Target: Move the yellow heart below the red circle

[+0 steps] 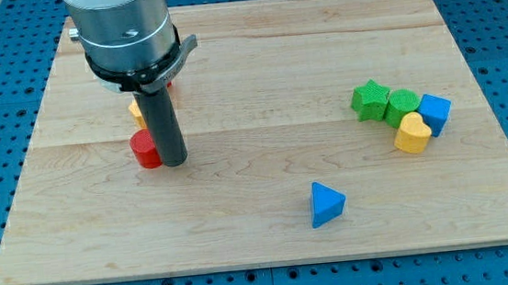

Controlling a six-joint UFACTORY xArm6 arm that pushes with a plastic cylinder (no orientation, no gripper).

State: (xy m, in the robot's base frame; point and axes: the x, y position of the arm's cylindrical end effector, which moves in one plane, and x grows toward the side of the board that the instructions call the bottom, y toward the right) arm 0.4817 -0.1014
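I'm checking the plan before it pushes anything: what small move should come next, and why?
Probably travel toward the view's right, to the far side of the yellow heart. My tip sits right beside the red circle, while the heart lies across the board, pressed against a green block and a blue block.

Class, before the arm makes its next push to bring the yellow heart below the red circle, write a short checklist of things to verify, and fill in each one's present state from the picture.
1. My tip near the yellow heart: not ok; it is beside the red circle, far to the view's left.
2. Heart free to push alone: not ok; it touches the green block and blue block.
3. Spot below the red circle free: ok.
4. Blue triangle off the direct path: ok.
5. Block behind the rod identified: cannot tell, mostly hidden.
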